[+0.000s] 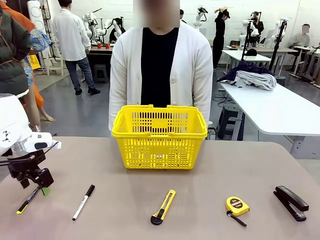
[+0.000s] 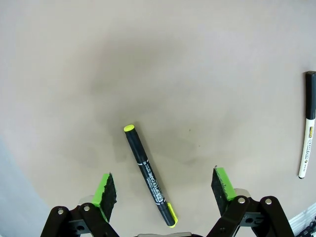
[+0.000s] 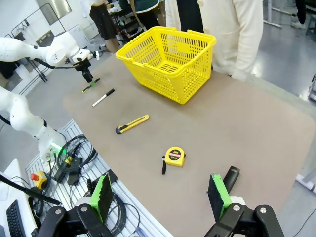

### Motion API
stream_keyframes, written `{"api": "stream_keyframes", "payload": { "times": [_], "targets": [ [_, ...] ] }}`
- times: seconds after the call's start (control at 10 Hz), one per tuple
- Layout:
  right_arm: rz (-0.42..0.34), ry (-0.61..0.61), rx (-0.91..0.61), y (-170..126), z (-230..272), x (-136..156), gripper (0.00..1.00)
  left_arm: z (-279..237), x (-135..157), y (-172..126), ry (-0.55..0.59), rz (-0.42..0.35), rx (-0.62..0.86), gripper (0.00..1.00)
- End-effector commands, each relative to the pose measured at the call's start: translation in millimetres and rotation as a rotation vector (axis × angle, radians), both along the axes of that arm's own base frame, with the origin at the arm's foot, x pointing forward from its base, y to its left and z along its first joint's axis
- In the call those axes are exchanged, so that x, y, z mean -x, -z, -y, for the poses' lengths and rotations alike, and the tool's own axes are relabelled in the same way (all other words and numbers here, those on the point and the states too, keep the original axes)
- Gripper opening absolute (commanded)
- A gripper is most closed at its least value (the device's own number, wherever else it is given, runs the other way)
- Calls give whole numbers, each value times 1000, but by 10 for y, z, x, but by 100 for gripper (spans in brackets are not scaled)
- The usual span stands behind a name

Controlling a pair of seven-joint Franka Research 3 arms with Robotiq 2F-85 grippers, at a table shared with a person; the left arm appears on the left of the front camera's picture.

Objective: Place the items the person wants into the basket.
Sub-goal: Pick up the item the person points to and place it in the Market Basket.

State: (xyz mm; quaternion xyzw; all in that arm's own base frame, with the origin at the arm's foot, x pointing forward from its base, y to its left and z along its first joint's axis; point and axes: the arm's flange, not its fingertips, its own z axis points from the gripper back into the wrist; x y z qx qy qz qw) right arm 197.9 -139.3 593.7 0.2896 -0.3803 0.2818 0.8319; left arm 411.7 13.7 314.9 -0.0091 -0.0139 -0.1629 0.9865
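Observation:
The black pen (image 2: pixel 148 173) with yellow-green ends lies on the table between the spread green pads of my left gripper (image 2: pixel 164 186), which hovers open above it without touching. In the front view that gripper (image 1: pixel 34 186) hangs over the pen (image 1: pixel 27 200) at the table's near left. The white marker (image 1: pixel 83 202) with a black cap lies just right of it. The black stapler (image 1: pixel 291 202) rests at the near right. My right gripper (image 3: pixel 160 195) is open and high, with the stapler (image 3: pixel 230 175) below it. The yellow basket (image 1: pixel 160 136) stands mid-table, in front of the person (image 1: pixel 160 65).
A yellow-and-black utility knife (image 1: pixel 163 206) lies near the front centre. A round yellow tape measure (image 1: pixel 236 206) sits between the knife and the stapler. Bare tabletop surrounds the basket on both sides. The marker (image 2: pixel 308 126) lies at the right edge of the left wrist view.

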Motion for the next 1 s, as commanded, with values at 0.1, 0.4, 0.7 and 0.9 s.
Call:
{"api": "stream_keyframes", "payload": {
  "times": [0.1, 0.4, 0.7, 0.9],
  "targets": [
    [11, -21, -14, 2, -21, -11, 100, 4, 1108, 381, 12, 39, 1, 100],
    [11, -21, -14, 2, -21, -11, 100, -3, 1112, 373, 26, 54, -16, 46],
    [11, -21, -14, 2, -21, -11, 100, -14, 1112, 390, 20, 45, -16, 40],
    [11, -21, -14, 2, -21, -11, 100, -24, 1115, 391, 20, 40, -17, 19]
  ]
}}
